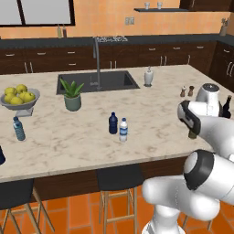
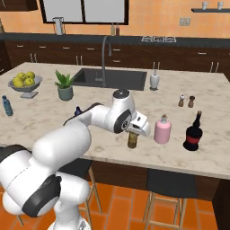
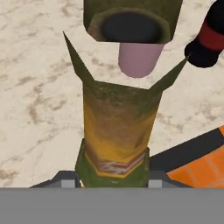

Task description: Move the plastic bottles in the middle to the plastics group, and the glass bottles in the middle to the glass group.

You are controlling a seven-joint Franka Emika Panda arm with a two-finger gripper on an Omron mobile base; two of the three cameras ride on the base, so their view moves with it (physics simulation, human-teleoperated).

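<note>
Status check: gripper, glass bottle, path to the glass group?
Gripper shut on olive-brown bottle, low over counter. Pink bottle and dark red-label bottle just beyond. Nothing between.

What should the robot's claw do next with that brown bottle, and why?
Probably let go and lift straight up. The claw is down around the olive-brown bottle, which appears to stand on the counter right beside the pink bottle and near the dark red-labelled bottle. That is the glass group, so this bottle looks delivered.

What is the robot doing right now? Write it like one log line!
end effector: shut on olive-brown glass bottle | place: counter, beside pink bottle | navy bottle, blue-capped bottle: still mid-counter
</note>
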